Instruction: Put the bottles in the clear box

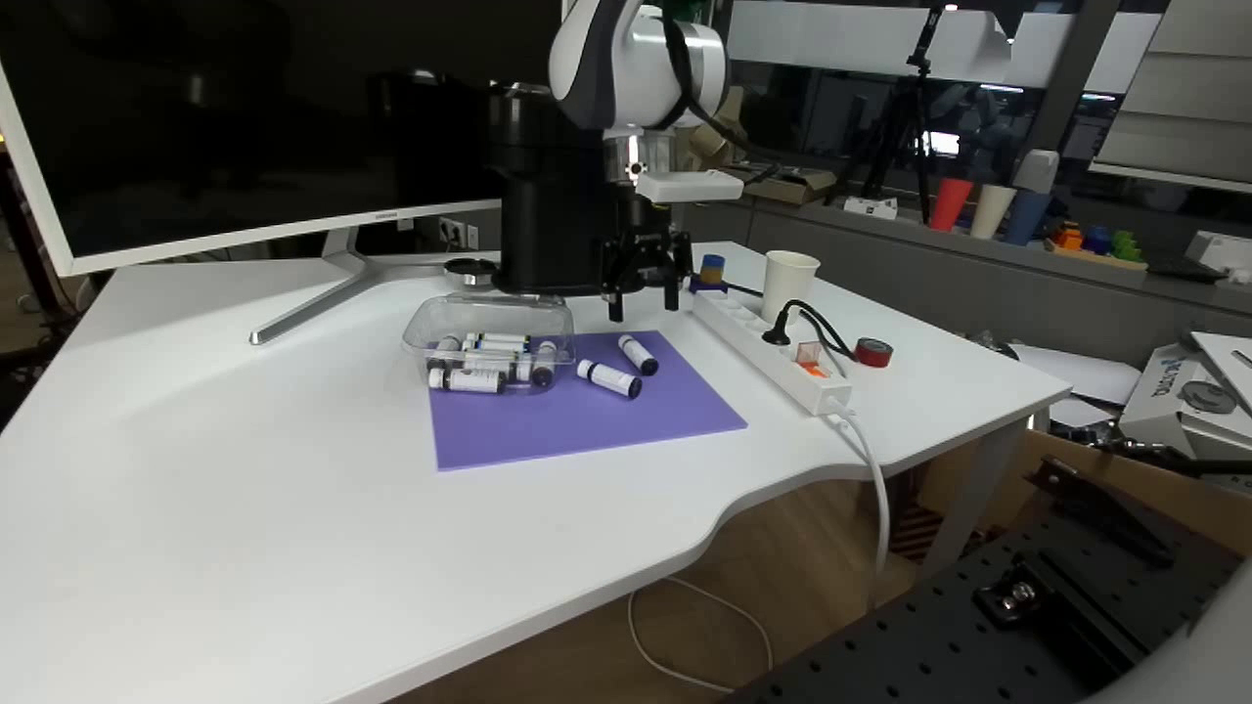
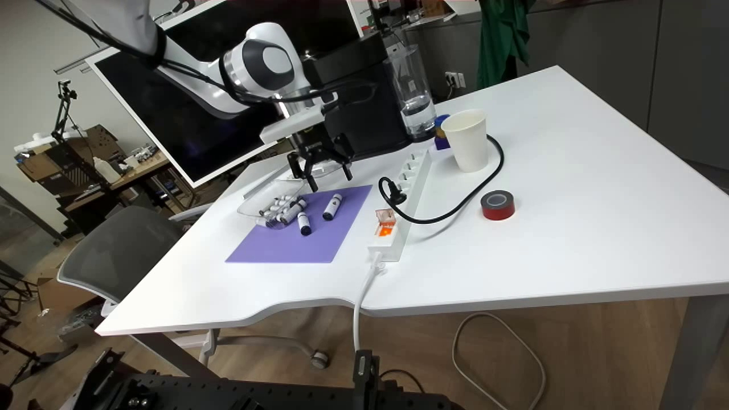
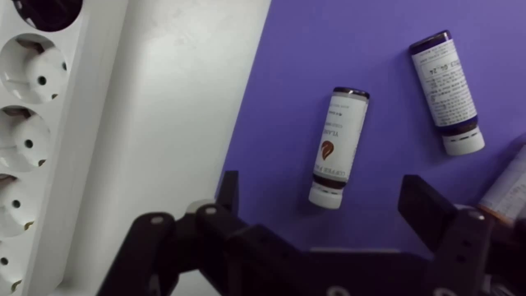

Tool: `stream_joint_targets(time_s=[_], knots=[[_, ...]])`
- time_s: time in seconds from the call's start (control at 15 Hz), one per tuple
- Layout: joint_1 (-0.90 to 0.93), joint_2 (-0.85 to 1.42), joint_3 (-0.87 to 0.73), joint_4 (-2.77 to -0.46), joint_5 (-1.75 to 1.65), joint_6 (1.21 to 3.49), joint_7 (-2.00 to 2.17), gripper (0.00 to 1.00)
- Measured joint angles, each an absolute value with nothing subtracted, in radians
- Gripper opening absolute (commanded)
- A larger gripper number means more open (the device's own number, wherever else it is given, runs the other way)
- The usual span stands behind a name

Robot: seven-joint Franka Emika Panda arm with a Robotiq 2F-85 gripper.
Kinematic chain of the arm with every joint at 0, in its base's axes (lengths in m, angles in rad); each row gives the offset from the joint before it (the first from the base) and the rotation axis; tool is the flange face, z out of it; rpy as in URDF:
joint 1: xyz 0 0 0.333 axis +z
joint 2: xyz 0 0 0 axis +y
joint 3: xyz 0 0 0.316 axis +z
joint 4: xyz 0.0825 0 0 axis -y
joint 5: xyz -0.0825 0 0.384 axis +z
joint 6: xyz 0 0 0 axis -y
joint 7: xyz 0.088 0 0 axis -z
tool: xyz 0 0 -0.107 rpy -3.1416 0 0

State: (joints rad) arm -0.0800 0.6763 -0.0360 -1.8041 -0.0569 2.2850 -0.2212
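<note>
Two white-labelled bottles with white caps and dark ends lie apart on the purple mat. The bottle nearer the power strip (image 1: 638,355) (image 2: 332,206) lies in the middle of the wrist view (image 3: 342,135). The second bottle (image 1: 608,378) (image 2: 304,224) lies right of it in the wrist view (image 3: 446,86). The clear box (image 1: 460,318) (image 2: 273,185) holds several bottles (image 1: 497,342). Part of a further bottle (image 3: 507,185) shows at the wrist view's right edge. My gripper (image 1: 644,301) (image 2: 330,181) (image 3: 320,179) is open and empty, above the nearer bottle, its fingers either side of the cap end.
A white power strip (image 1: 758,342) (image 3: 82,135) with a black plug and cable stands beside the purple mat (image 1: 587,430). A paper cup (image 1: 788,279), red tape roll (image 1: 873,352), tall black box (image 1: 548,196) and large monitor (image 1: 293,117) stand around.
</note>
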Motion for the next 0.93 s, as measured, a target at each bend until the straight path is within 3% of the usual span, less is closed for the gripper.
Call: stream_joint_targets(time_s=[0.27,0.33,0.47,0.93], knots=[[-0.080,0.718,-0.029,-1.776,-0.057,2.237,-0.221,1.00],[-0.080,0.727,-0.029,-1.771,-0.057,2.226,-0.221,0.75],[-0.080,0.744,-0.028,-1.760,-0.057,2.212,-0.221,0.68],[-0.079,0.792,-0.026,-1.715,-0.058,2.183,-0.222,0.18]])
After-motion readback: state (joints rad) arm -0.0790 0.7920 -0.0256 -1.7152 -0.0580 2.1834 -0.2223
